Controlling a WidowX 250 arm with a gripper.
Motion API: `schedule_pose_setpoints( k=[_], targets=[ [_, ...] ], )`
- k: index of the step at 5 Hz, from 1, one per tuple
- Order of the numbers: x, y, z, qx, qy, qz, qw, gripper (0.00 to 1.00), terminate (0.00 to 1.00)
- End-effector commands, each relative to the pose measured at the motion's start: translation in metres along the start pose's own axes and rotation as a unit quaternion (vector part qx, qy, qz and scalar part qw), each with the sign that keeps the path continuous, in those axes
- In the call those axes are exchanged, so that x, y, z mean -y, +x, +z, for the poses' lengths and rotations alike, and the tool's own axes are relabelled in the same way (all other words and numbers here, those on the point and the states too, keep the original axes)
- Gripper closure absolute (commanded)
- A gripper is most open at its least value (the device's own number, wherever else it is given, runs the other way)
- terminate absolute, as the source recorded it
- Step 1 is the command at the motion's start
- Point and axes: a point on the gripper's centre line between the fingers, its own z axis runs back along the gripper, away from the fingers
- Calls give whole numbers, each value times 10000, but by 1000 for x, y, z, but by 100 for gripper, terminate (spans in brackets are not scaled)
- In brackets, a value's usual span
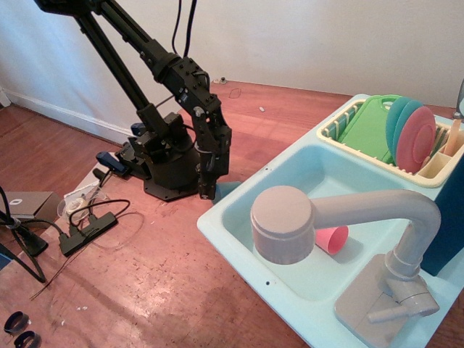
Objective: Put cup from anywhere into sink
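Observation:
The teal-blue cup (227, 188) stands on the wooden floor just outside the left corner of the aqua sink (230, 237); only a small part of it shows behind the gripper. My gripper (208, 191) points down, its tip right beside the cup on the cup's left, low near the floor. It is seen edge-on, so I cannot tell how its jaws stand or whether it touches the cup. A pink cup (333, 239) lies on its side in the sink basin, partly behind the faucet head.
A big grey-beige faucet (284, 225) arches over the basin from the right. A cream dish rack (429, 172) with plates (415, 138) and a green board (368, 129) stands at the back right. The arm's black base (163, 170) and cables (87, 225) lie to the left.

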Motion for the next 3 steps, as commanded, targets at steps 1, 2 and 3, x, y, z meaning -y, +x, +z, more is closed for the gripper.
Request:
schedule_pose_setpoints(
  k=[1,2,3],
  targets=[
    [-4,6,34,156,125,-152,9997,100,0],
    [-20,2,86,511,560,43,9971,100,0],
    [-23,-4,129,715,583,89,9957,100,0]
  ],
)
